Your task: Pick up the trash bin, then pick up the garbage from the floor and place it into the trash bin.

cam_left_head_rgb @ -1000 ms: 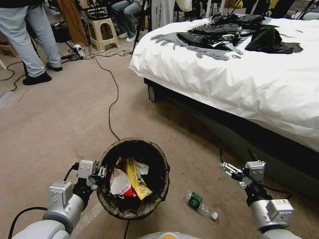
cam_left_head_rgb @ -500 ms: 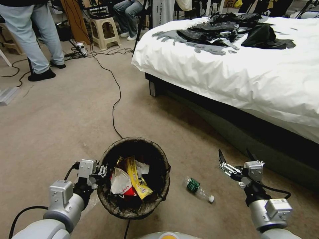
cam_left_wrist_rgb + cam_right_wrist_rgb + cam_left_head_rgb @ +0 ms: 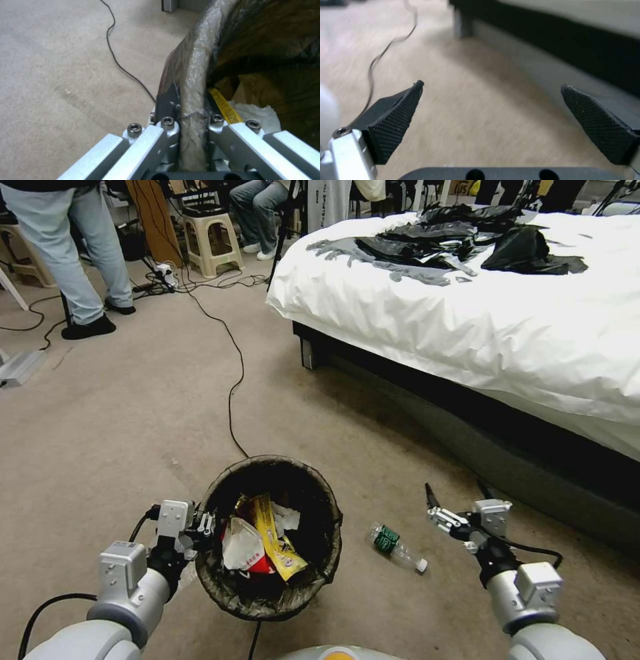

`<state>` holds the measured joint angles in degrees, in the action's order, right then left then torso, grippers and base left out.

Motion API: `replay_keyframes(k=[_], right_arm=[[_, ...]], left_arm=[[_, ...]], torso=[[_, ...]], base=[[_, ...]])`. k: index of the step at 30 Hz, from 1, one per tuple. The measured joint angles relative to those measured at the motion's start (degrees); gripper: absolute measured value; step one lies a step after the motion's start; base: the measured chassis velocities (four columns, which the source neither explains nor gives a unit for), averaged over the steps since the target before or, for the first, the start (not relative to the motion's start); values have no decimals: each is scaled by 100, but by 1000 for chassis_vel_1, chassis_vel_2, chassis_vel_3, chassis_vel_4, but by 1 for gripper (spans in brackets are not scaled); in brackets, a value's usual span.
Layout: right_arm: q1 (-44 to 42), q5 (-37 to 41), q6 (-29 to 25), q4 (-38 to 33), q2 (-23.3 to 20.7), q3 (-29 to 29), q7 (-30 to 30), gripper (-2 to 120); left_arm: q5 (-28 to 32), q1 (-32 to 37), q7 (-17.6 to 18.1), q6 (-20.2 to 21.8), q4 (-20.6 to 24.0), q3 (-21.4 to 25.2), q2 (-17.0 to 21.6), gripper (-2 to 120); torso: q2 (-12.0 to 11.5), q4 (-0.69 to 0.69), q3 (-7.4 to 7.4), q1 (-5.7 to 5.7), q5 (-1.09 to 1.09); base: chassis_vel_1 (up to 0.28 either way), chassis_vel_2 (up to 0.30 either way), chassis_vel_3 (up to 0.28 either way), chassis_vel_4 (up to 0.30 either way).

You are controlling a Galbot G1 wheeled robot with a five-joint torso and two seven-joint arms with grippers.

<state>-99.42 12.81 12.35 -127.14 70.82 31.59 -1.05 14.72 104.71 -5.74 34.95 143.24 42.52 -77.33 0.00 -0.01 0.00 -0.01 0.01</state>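
Compared with the earlier head views, the whole scene has shifted, so the camera has moved; relative to the robot, the right gripper (image 3: 453,493) now sits lower and closer to centre, and the plastic bottle (image 3: 397,546) on the carpet (image 3: 120,433) appears nearer to it, lying between the gripper and the trash bin (image 3: 270,537). The left gripper (image 3: 203,527) remains clamped on the bin's near-left rim, unchanged; the left wrist view shows its fingers (image 3: 168,98) closed tight on the bag-wrapped rim (image 3: 193,82), one finger outside and one inside. The bin is held in front of the robot, left of centre, and contains the garbage (image 3: 263,543): a red-and-white crumpled carton, a yellow wrapper and white tissue. The right gripper is wide open and holds nothing; its two textured black pads (image 3: 395,122) stand well apart over bare carpet, beside the bed (image 3: 480,313). The bin's underside and lower wall are hidden behind its own rim, so contact with the floor cannot be determined. A black cable (image 3: 230,380) runs across the carpet toward the bin and disappears behind its far rim.
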Motion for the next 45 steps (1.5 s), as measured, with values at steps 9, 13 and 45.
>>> replay_keyframes(k=[9,13,45], right_arm=[[410,324,945,392,-526,-347,-281,100],[515,457,1098,550,-706,-504,-308,100],[2710,901,1692,3686,-590,-1995,-258,100]], left_arm=[[54,-5,39,4,0,16,1,1],[72,-1,62,7,0,30,-2,1],[84,33,58,27,0,-16,-45,1]], torso=[[0,1,0,0,0],[0,1,0,0,0],[0,1,0,1,-1]], base=[[0,0,0,0],[0,0,0,0],[0,0,0,0]])
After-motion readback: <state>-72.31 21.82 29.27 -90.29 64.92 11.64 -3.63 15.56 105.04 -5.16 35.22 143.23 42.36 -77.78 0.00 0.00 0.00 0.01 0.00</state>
